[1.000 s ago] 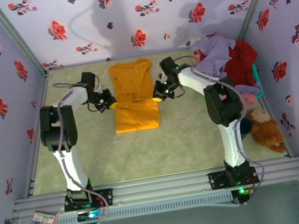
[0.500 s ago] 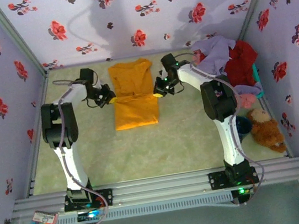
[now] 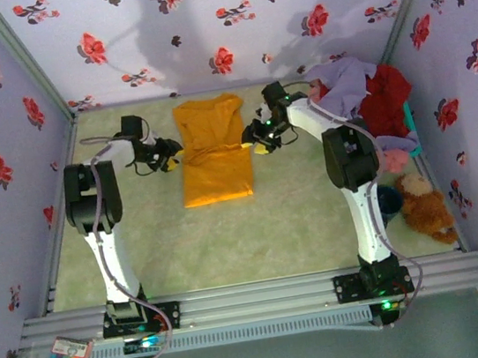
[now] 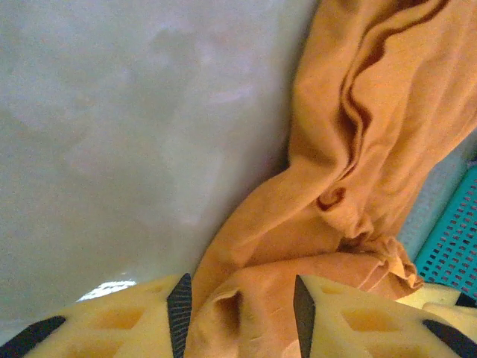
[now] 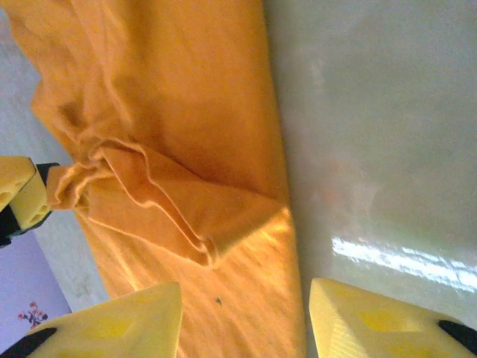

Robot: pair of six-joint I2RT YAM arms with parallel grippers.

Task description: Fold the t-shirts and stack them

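The large orange-yellow t-shirt (image 3: 213, 151) lies folded into a long strip at the back middle of the table. My left gripper (image 3: 169, 159) is at its left edge and my right gripper (image 3: 258, 146) at its right edge. In the left wrist view, bunched orange cloth (image 4: 350, 149) sits between the left gripper's (image 4: 240, 313) open jaws. The right gripper (image 5: 246, 313) is open over the shirt's edge, next to a folded sleeve (image 5: 179, 201). The lavender shirt (image 3: 346, 82), red shirt (image 3: 386, 96) and pink shirt (image 3: 395, 146) are heaped at the back right.
A teal basket (image 3: 411, 124) holds the heap at the right wall, with the brown teddy bear (image 3: 425, 206) in front of it. Floral walls close in the back and both sides. Bare green tabletop (image 3: 230, 242) stretches in front of the shirt.
Both grippers have slid along the shirt's edges toward the back wall. The shirt's near hem has shifted slightly back with them.
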